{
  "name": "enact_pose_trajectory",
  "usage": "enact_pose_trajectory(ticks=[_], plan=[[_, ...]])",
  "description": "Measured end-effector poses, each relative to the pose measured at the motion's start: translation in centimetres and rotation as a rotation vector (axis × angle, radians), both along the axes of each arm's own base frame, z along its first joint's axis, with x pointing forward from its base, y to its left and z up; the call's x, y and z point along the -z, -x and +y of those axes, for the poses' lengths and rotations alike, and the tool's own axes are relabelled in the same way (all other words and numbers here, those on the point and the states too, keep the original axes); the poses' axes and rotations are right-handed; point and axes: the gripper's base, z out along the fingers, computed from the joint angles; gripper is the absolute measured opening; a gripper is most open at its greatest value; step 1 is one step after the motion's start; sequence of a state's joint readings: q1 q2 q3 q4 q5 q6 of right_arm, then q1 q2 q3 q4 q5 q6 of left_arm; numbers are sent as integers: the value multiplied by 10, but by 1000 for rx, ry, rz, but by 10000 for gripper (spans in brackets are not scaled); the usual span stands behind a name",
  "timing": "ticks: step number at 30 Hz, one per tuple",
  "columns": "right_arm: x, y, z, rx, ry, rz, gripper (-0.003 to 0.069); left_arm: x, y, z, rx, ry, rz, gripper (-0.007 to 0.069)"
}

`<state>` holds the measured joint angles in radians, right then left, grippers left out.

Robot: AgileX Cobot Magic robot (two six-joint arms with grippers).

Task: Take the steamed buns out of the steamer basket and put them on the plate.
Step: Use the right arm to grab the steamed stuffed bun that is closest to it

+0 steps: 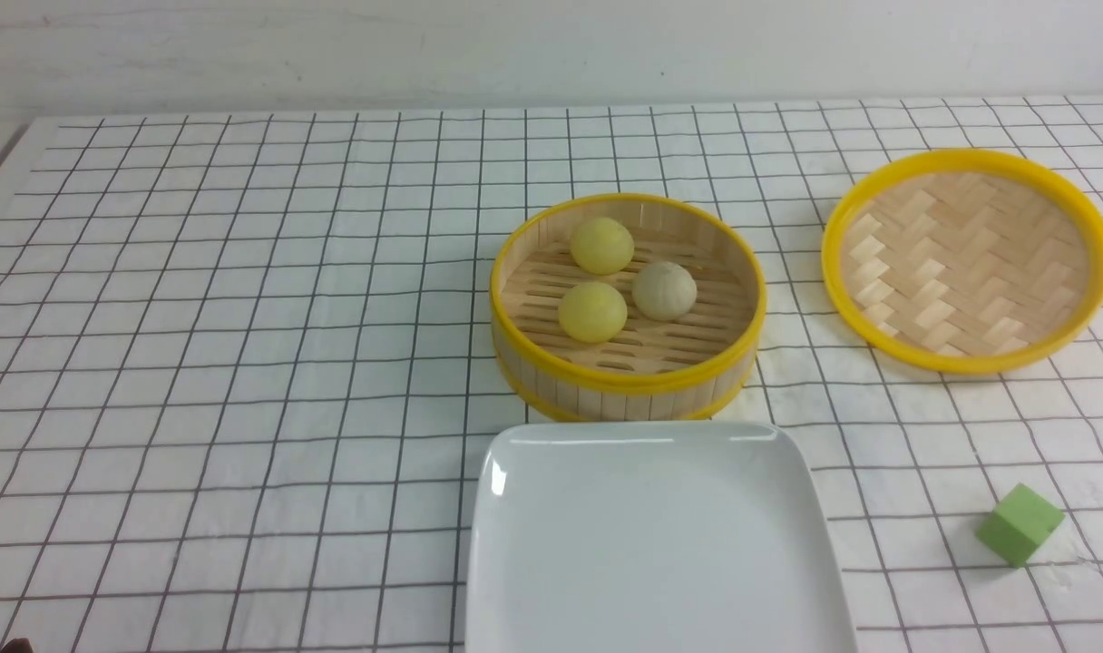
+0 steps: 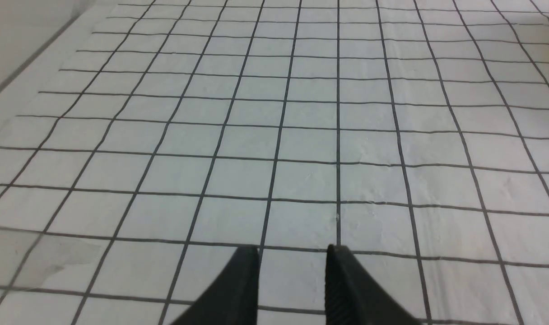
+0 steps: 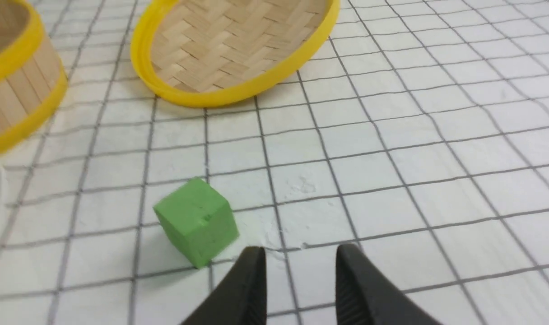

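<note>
Bamboo steamer basket (image 1: 629,385), mid-table, holds all three steamed buns (image 1: 592,311). The white plate (image 1: 651,544), just beside it at the table's near edge, is bare. Left gripper (image 2: 292,253) and right gripper (image 3: 299,255) hover empty, jaws apart. No transfer is done; three are left.

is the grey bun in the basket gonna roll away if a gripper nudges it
Probably it will roll: the grey bun looks smooth and rounded, so a sideways nudge would likely send it across the slatted floor. The basket has upright walls all round, so it should stay inside. A yellow bun lies close beside it and may get bumped.
</note>
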<state>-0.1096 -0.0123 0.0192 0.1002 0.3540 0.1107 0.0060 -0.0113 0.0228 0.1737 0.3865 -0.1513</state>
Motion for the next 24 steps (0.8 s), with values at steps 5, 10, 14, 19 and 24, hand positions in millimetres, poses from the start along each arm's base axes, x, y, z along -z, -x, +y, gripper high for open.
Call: enact_pose_trajectory(ticks=[5, 10, 14, 19, 24], plan=[[-21, -1, 4, 14, -241, -131, 240, 0, 0, 0, 0, 0, 0, 241], [-47, 3, 6, 4, -353, -235, 240, 0, 0, 0, 0, 0, 0, 241], [-53, 3, 6, 1, -391, -265, 240, 0, 0, 0, 0, 0, 0, 241], [-58, 3, 6, 3, -492, -317, 240, 0, 0, 0, 0, 0, 0, 241], [-59, 4, 7, 0, -598, -336, 240, 0, 0, 0, 0, 0, 0, 241]])
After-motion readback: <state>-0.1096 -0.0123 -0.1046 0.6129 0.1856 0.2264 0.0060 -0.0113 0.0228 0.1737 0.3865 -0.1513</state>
